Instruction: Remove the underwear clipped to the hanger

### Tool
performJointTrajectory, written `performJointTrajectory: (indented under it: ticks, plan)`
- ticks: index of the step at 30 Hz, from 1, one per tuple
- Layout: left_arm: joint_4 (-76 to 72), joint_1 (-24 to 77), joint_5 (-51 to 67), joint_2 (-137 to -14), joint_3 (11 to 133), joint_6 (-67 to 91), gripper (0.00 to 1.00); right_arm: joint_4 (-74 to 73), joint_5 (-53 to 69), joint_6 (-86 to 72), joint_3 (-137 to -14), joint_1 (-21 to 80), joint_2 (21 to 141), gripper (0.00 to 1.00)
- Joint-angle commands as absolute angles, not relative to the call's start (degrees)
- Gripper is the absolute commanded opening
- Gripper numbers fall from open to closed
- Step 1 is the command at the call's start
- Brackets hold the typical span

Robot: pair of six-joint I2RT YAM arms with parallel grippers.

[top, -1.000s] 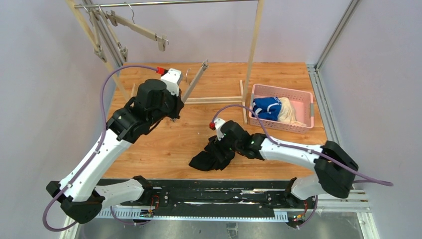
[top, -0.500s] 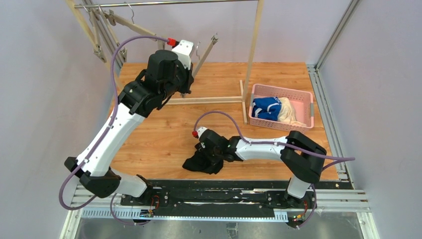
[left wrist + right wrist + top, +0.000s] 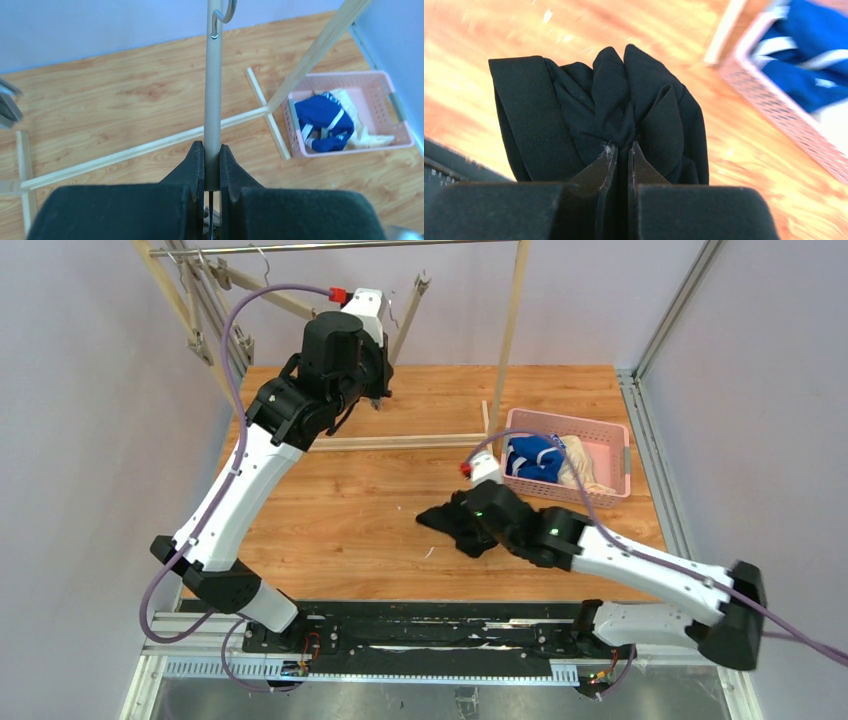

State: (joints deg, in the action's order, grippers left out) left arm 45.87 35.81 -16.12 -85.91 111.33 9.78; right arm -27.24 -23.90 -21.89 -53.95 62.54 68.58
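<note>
Right gripper [image 3: 622,150] pinches bunched black underwear [image 3: 549,115], cloth fanning beyond fingertips.

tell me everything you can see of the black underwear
The black underwear is soft, matte black cloth, bunched into thick folds. The right gripper is shut on its gathered middle, with pale lint at the pinch. It sits over the wooden table, beside the pink basket, outside it.

Pale lilac walls [image 3: 60,440]; wooden tabletop [image 3: 340,510]
</note>
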Motion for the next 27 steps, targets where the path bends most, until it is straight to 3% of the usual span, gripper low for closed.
performJointTrajectory:
  ticks: [1,8,19,27]
  plan:
    - [42.15,34.81,-18.88,-87.69,117.72,12.04,0.0,-32.7,-37.93,-21.53,-55.52,56.64,54.94,0.01]
    - [44.57,32.6,-19.73,-92.43,127.99,13.44,0.0,-31.07,-36.05,-15.66,-59.05,37.65,45.67,0.01]
    - [41.15,30.45,-20.3,-91.8,125.39,13.24,0.0,-22.73,-30.64,-10.51,-59.99,22.41,51.29,0.01]
    - [38.37,29.52,-22.23,-88.89,122.37,12.14,0.0,-18.92,-15.33,-13.28,-58.2,5.17,56.54,0.0]
